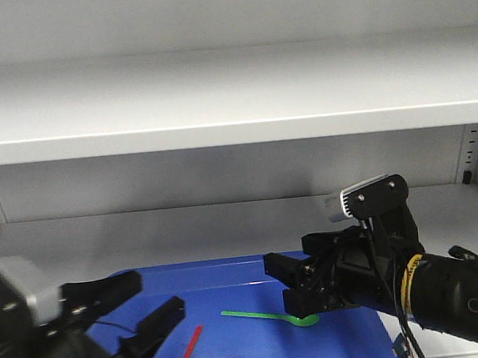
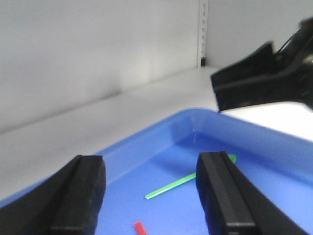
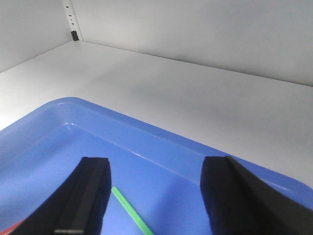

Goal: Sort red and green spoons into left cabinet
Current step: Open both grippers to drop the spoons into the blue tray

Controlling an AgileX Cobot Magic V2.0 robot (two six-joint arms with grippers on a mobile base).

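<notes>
Your right tool (image 1: 292,285) hangs released over the green spoon (image 1: 268,316); its thin handle may slip on the tray (image 1: 230,273).

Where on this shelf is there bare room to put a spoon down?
The pale grey shelf is bare behind the blue plastic tray, up to the back wall, and the upper shelf looks bare too. The tray is crowded: thin green plastic spoon, red spoon, with the open left gripper and open right gripper over it.
</notes>
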